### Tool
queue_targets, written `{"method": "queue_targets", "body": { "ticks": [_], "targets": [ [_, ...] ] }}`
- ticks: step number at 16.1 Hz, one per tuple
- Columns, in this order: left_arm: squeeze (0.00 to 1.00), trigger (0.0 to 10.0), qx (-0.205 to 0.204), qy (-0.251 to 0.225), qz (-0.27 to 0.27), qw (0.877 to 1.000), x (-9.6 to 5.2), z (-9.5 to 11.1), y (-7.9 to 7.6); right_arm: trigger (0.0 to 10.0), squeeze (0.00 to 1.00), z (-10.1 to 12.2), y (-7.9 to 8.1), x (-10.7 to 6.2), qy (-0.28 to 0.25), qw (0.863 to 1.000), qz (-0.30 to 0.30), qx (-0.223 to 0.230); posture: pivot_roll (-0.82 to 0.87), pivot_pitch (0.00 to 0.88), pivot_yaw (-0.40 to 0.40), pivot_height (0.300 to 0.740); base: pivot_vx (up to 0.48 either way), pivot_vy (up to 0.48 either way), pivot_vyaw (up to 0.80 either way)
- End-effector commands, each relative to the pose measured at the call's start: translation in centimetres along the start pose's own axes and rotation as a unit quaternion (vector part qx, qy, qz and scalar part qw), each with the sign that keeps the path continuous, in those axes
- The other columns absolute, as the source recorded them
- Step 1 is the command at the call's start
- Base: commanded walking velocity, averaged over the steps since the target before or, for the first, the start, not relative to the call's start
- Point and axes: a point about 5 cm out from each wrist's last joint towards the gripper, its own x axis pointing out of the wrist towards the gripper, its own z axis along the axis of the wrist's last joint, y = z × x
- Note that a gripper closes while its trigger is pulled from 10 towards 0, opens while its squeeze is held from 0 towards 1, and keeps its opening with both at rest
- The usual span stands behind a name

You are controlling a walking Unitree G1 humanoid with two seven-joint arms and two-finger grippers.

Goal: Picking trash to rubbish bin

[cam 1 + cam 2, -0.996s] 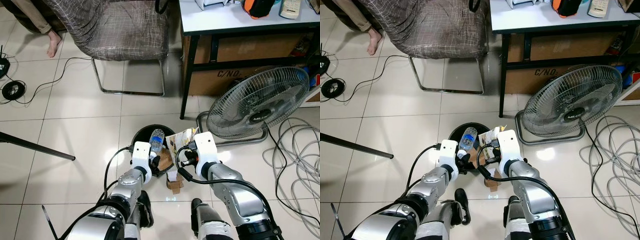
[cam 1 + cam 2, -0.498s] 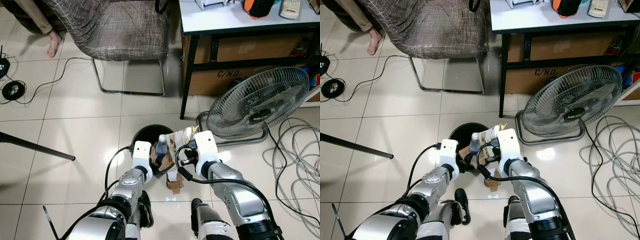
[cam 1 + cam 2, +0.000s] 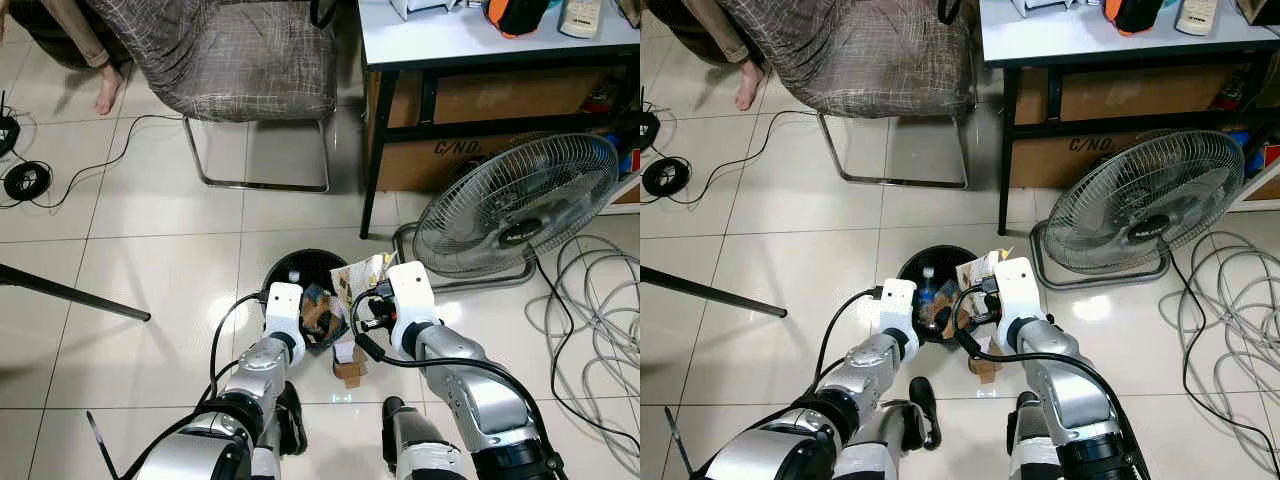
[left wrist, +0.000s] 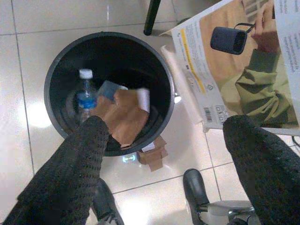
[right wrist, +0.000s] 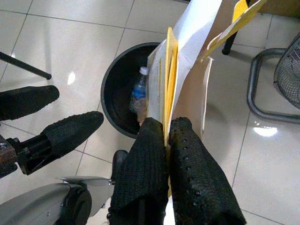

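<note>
A round black bin [image 3: 284,266] stands on the tiled floor just in front of me. Inside it lie a clear plastic bottle [image 4: 86,95] with a blue label and a brown cardboard scrap [image 4: 124,117]. My left gripper [image 4: 167,126] hovers open right over the bin, nothing between its fingers. My right gripper [image 5: 166,126] is shut on a flattened printed carton [image 5: 186,51], yellow and white, held upright at the bin's right edge [image 3: 362,276]. A small brown cardboard piece [image 3: 350,369] lies on the floor beside the bin.
A floor fan [image 3: 515,205] stands to the right, with loose cables [image 3: 592,290] beyond it. A desk [image 3: 480,30] and a draped chair [image 3: 230,60] are ahead. A person's foot [image 3: 107,88] and a cable coil [image 3: 25,180] are far left. A black bar [image 3: 70,292] crosses the left floor.
My left gripper held the bottle over the bin, then opened; the bottle has dropped inside. The right gripper and its carton have stayed put.
</note>
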Motion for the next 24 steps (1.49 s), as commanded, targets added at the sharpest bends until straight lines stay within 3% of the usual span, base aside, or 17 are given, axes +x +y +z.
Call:
{"method": "queue_targets", "body": {
  "ticks": [1, 7, 10, 12, 14, 18, 20, 24],
  "targets": [
    [1.00, 10.0, -0.005, 0.016, 0.011, 1.000, -0.4, -1.2, 0.4, 10.0, 0.00, -0.2, 0.3, -0.1, 0.006, 1.000, 0.007, 0.009, -0.30, 0.353, 0.110, 0.740, 0.000, 0.000, 0.00],
    [1.00, 10.0, 0.005, 0.012, 0.003, 1.000, -0.9, -1.6, 2.1, 10.0, 0.00, 0.2, -0.1, 0.6, 0.002, 1.000, 0.007, 0.008, -0.26, 0.330, 0.115, 0.740, 0.000, 0.000, 0.00],
    [1.00, 10.0, 0.043, 0.000, -0.016, 0.999, -1.8, -1.6, 4.2, 10.0, 0.00, 0.1, -1.0, 1.4, 0.006, 1.000, 0.003, 0.008, -0.22, 0.321, 0.125, 0.740, 0.000, 0.000, 0.00],
    [0.00, 10.0, 0.058, -0.011, -0.047, 0.997, -2.6, -1.7, 5.0, 10.0, 0.00, -0.1, -1.7, 2.0, 0.013, 1.000, 0.002, 0.009, -0.19, 0.317, 0.132, 0.740, 0.000, 0.000, 0.00],
    [0.00, 10.0, 0.063, -0.023, -0.064, 0.996, -3.2, -1.7, 5.2, 10.0, 0.00, -0.3, -2.1, 2.4, 0.017, 1.000, 0.003, 0.011, -0.17, 0.317, 0.135, 0.740, 0.000, 0.000, 0.00],
    [0.00, 10.0, 0.081, -0.044, -0.128, 0.987, -6.0, -1.5, 4.5, 10.0, 0.00, -0.7, -2.9, 3.9, 0.026, 0.999, 0.021, 0.012, -0.16, 0.318, 0.136, 0.740, 0.000, 0.000, 0.00],
    [0.00, 10.0, 0.077, -0.047, -0.136, 0.987, -6.7, -1.2, 4.4, 10.0, 0.00, -0.2, -2.8, 4.4, 0.015, 0.999, 0.031, 0.016, -0.16, 0.318, 0.136, 0.740, 0.000, 0.000, 0.00],
    [0.00, 10.0, 0.077, -0.039, -0.145, 0.986, -9.6, -0.5, 5.1, 10.0, 0.00, 0.6, -1.1, 6.1, -0.006, 0.997, 0.067, 0.028, -0.02, 0.322, 0.133, 0.740, 0.000, 0.000, 0.00]
  ]
}}
